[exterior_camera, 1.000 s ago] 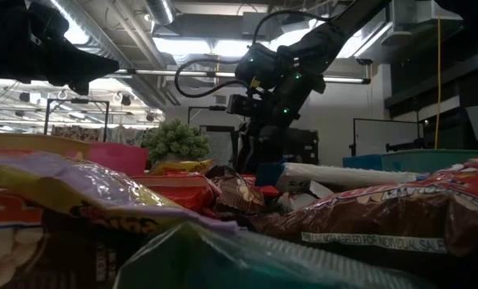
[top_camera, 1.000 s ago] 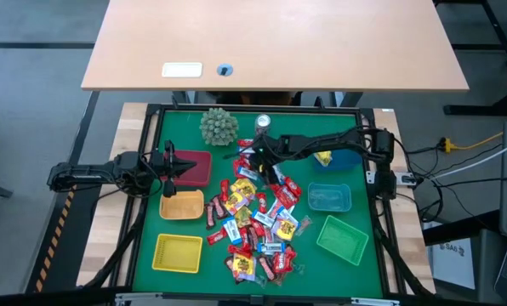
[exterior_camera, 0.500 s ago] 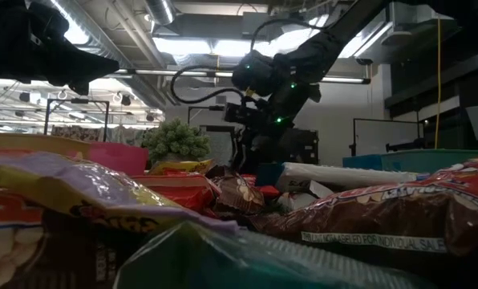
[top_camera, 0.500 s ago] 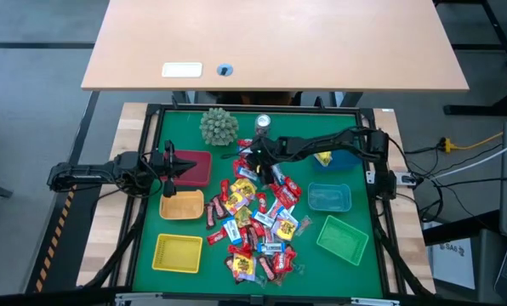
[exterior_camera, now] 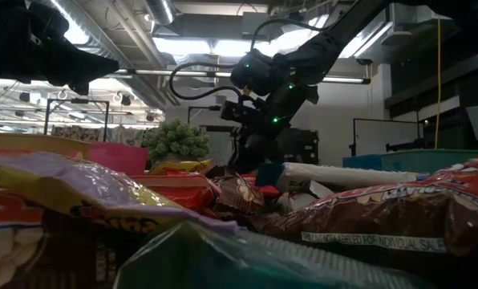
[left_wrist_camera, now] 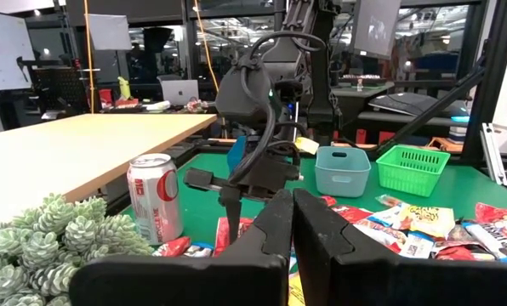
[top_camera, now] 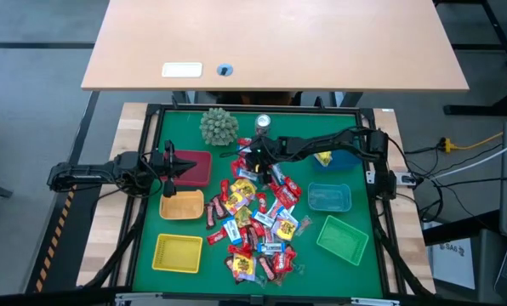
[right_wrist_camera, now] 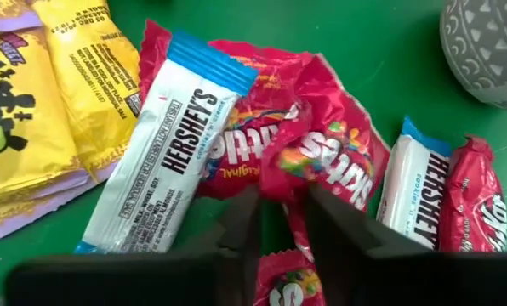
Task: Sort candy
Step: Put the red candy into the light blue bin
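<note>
- Right gripper [right_wrist_camera: 281, 223] was down at the candy [top_camera: 258, 217] pile's edge nearest the can [top_camera: 263, 124], fingers pinched on a red packet [right_wrist_camera: 321, 153], probably to lift it out for sorting.
- Left gripper [left_wrist_camera: 291, 223] was shut and empty, parked over the red basket [top_camera: 196, 167].
- Light blue basket [top_camera: 329, 198], green basket [top_camera: 341, 239] and yellow basket [top_camera: 178, 252] beside the pile looked empty.

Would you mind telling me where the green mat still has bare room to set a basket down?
Bare green mat shows at the front right corner beside the green basket, and at the back right past the can. A narrower strip lies between the yellow basket and the candy, which crowds the middle.
</note>
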`<action>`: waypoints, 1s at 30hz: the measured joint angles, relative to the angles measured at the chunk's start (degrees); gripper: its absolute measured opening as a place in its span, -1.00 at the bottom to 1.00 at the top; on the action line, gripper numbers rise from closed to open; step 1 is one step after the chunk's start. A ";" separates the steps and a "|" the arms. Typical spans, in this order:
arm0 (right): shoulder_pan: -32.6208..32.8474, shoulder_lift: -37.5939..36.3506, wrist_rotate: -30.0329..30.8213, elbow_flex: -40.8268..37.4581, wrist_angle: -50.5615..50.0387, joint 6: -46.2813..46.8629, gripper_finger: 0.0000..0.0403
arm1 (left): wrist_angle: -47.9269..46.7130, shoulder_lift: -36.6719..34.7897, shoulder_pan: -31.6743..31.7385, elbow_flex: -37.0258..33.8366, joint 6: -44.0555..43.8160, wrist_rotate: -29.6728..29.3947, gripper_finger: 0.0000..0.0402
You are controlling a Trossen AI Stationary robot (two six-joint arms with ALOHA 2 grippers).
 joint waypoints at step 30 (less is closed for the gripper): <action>0.75 -21.43 -14.56 0.00 -29.31 11.89 -1.00 | 0.04 0.01 0.01 0.02 -1.83 0.00 -0.99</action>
